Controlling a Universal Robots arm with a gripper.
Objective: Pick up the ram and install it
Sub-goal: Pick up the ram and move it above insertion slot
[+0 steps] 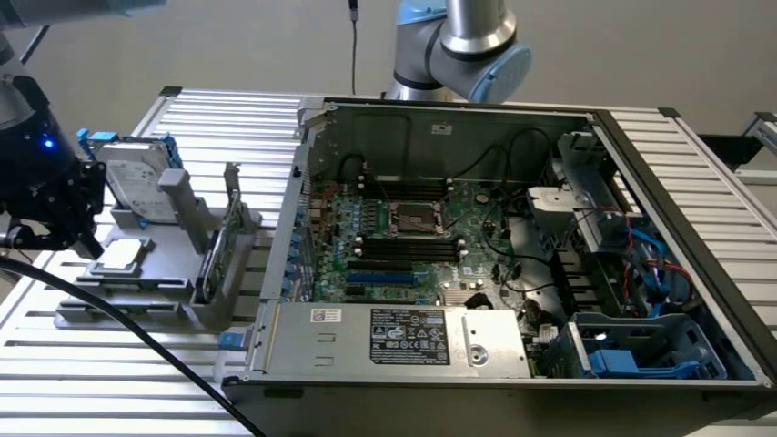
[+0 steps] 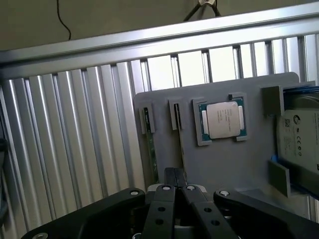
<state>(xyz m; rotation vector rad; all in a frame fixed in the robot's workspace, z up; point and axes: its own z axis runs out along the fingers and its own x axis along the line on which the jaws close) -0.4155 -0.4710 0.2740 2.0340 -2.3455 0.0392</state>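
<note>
Green ram [image 2: 151,149] stands edge-up in a grey holder [image 2: 224,164]; the shut, empty end effector [image 2: 174,173] nearby should square to its thin edge.

A ribbed, silver metal table [image 1: 73,382] [image 2: 65,139] of long parallel slats carries everything. Two things sit directly on it: a flat grey holder plate [image 1: 134,282] [image 2: 224,164] toward the exterior view's left, and just beside it, an open computer case [image 1: 438,137] lying on its side, filling the middle and right
</note>
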